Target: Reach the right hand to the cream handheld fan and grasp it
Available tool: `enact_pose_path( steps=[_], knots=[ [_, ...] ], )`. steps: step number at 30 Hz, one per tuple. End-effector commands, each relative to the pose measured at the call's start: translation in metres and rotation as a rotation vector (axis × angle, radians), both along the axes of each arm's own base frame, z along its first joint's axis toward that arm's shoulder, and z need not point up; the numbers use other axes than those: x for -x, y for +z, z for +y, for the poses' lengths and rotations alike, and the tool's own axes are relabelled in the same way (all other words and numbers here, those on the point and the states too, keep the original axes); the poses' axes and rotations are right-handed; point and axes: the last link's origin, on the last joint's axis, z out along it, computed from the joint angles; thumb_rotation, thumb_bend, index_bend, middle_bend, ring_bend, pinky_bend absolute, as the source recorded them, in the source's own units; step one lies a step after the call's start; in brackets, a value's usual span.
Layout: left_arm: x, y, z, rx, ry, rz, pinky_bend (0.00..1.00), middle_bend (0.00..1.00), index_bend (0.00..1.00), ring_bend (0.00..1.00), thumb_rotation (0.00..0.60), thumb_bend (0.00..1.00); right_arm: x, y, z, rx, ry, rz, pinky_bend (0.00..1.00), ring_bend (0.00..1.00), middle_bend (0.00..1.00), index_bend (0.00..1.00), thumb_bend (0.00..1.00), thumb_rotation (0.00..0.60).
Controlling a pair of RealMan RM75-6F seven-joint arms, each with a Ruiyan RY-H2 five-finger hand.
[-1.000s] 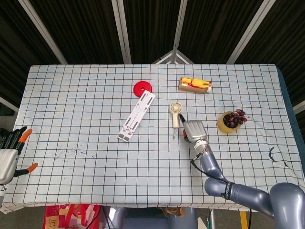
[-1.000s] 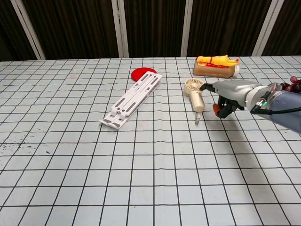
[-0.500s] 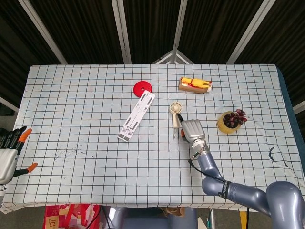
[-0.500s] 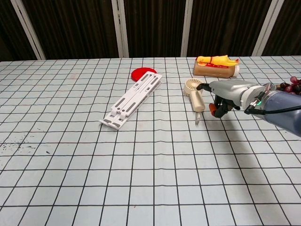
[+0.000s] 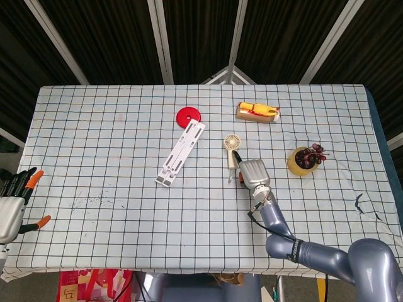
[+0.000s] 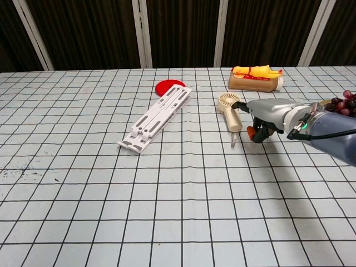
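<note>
1. The cream handheld fan (image 5: 232, 150) (image 6: 229, 109) lies flat on the checked cloth of the bench (image 5: 113, 189) (image 6: 111, 222), a little right of the middle, round head towards the far edge and handle towards the robot
2. The right hand (image 5: 254, 173) (image 6: 267, 114) hangs low just to the right of the fan's handle; in the chest view one dark finger reaches towards the fan's head and the orange-tipped fingers (image 6: 252, 132) curl downward beside the handle
3. Whether those fingers touch the handle cannot be told; nothing is plainly held by them and the fan rests on the cloth
4. The left hand (image 5: 12, 204) sits at the near left edge of the bench in the head view, its fingers spread apart and holding nothing
5. A white folding stand (image 5: 181, 153) (image 6: 157, 117) lies slantwise left of the fan, with a red disc (image 5: 187, 116) (image 6: 169, 85) just beyond its far end
6. A yellow toy on a tan block (image 5: 257, 111) (image 6: 256, 77) lies beyond the fan
7. A bowl of dark grapes (image 5: 305, 158) (image 6: 340, 103) stands to the right of the right hand
</note>
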Motion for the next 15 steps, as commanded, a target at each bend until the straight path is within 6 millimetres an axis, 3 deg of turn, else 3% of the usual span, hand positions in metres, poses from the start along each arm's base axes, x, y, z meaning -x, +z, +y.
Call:
enact_pose_path(
  steps=[1, 15],
  knots=[
    [0.0, 0.0, 0.0, 0.0, 0.0, 0.0, 0.0, 0.0, 0.0, 0.0, 0.6, 0.03, 0.001, -0.001, 0.0, -0.002, -0.001, 0.002, 0.78, 0.92, 0.85, 0.0, 0.72, 0.6],
    [0.001, 0.001, 0.001, -0.004, 0.006, -0.009, 0.0, 0.0, 0.0, 0.0, 0.6, 0.03, 0.012, -0.017, 0.01, -0.051, -0.03, 0.042, 0.78, 0.92, 0.85, 0.0, 0.73, 0.6]
  ],
)
